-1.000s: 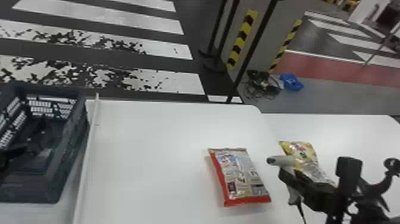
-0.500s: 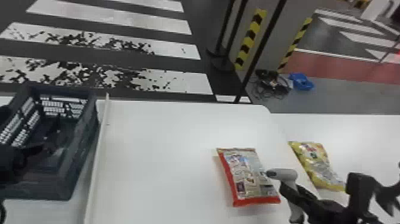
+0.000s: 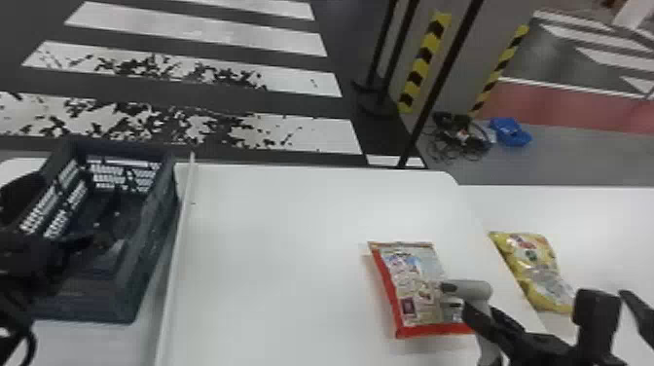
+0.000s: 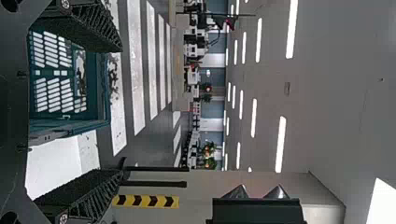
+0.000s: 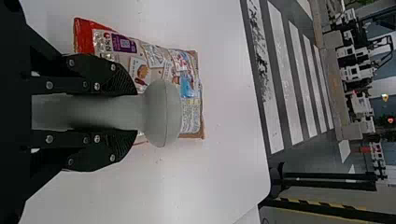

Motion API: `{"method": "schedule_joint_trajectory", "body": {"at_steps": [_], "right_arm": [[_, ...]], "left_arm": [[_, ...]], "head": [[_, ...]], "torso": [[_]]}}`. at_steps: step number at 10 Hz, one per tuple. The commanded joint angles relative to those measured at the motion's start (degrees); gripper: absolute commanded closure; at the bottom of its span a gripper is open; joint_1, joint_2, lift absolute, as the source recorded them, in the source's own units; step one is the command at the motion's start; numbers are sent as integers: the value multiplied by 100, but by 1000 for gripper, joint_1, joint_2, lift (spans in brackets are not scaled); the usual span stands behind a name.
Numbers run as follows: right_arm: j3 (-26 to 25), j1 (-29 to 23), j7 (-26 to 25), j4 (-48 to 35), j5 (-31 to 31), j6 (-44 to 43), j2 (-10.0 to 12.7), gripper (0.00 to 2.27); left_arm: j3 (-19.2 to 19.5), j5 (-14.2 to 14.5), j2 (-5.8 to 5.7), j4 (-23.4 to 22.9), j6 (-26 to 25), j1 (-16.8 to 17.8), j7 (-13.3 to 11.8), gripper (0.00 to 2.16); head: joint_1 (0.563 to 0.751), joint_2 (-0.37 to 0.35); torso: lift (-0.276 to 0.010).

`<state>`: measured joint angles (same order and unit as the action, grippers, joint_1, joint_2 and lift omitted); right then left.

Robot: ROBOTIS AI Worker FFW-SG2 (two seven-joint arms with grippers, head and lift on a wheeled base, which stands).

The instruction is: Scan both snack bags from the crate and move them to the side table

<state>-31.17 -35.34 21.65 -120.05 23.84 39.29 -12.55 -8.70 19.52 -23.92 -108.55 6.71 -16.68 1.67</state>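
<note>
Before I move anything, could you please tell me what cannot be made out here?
- Scanner: lower handle cut off by the bottom edge, head view.
- Red snack bag: partly hidden behind the scanner, head view and right wrist view.
- Crate: near left corner hidden behind the left arm, head view.
- Yellow snack bag: fine print too small, head view.

striped dark floor (image 3: 334,109), yellow-black hazard tape (image 3: 425,63)

Left to right: crate (image 3: 148,248), strip (image 3: 176,258), first bag (image 3: 413,287), second bag (image 3: 533,267).
On the table (image 3: 292,243), right of the strip, the first bag under the scanner (image 3: 474,290); past the table's right edge, on the side table (image 3: 608,219), the second bag; behind, the floor (image 3: 340,117).
</note>
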Motion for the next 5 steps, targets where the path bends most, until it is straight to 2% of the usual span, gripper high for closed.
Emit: {"method": "schedule_joint_trajectory", "body": {"at_steps": [1, 5], "right_arm": [[-73, 124, -29, 149, -2, -84, -99, 2246], [-30, 1284, -134, 1766, -108, -418, -828, 2246]], "left_arm": [[0, -1, 10, -70, 1, -11, 0, 70], [18, -89, 80, -167, -17, -142, 0, 70]], "head": [[695, -271], [695, -340]], "torso": [[-95], [-95]]}}
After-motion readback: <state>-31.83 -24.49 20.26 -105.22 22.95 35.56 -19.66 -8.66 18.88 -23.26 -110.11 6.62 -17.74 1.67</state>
